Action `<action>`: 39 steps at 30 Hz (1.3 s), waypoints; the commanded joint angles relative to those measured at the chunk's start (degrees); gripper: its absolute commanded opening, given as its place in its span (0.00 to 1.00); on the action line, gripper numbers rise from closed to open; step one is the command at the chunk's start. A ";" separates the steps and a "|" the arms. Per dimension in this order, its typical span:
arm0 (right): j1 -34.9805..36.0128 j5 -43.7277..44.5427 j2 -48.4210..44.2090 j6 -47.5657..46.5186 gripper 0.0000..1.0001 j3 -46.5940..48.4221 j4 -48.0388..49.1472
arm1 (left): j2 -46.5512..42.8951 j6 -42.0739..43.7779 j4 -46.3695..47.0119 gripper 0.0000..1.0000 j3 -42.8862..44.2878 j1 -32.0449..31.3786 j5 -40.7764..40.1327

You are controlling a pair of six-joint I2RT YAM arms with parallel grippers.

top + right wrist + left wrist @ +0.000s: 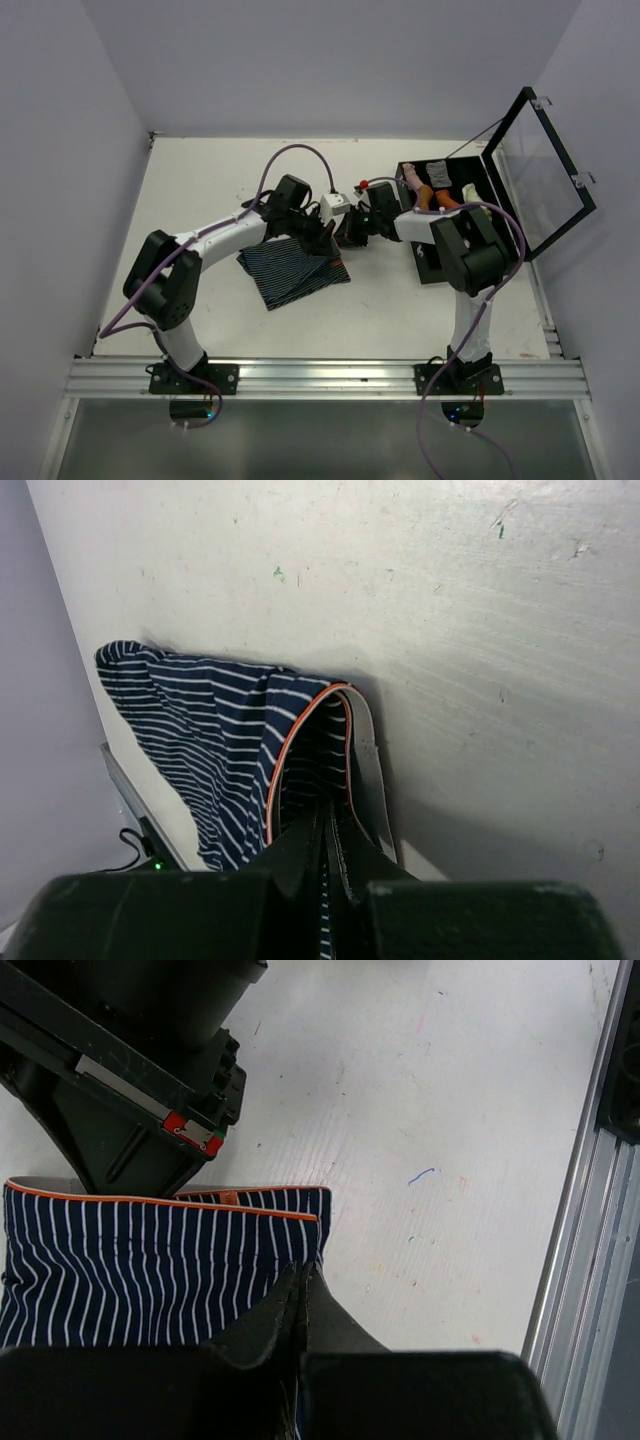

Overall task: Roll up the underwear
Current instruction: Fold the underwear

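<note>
Left gripper (pixel 301 1285) and right gripper (pixel 328 820), lower centre of each wrist view, jaws closed at the striped underwear (pixel 150 1260); any pinched fabric is hidden beneath them.

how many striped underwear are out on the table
1. The navy striped underwear lies on the table, left of centre. The open black box on the right holds other bundled fabrics, and more may be hidden inside it.

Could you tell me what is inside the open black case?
A pink roll, grey roll and orange roll show; the right arm covers the near half of the case.
</note>
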 commanded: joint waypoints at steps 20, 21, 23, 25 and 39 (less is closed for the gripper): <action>-0.79 0.86 4.05 4.91 0.04 -0.22 6.34 | 4.25 -0.53 4.49 0.00 -2.56 -4.87 0.53; -0.87 0.78 3.96 4.92 0.04 -0.22 6.25 | 4.43 -0.71 4.84 0.00 -2.91 -5.13 0.26; -0.87 0.78 3.96 5.09 0.04 -0.31 6.07 | 5.13 -1.50 5.63 0.00 -3.01 -5.31 -0.88; -0.79 0.69 3.96 5.09 0.04 -0.48 6.07 | 6.18 -2.20 6.07 0.00 -2.83 -5.58 -1.06; -0.87 0.69 3.61 5.27 0.04 -1.80 5.99 | 7.95 -4.31 9.41 0.00 -1.24 -5.84 -0.62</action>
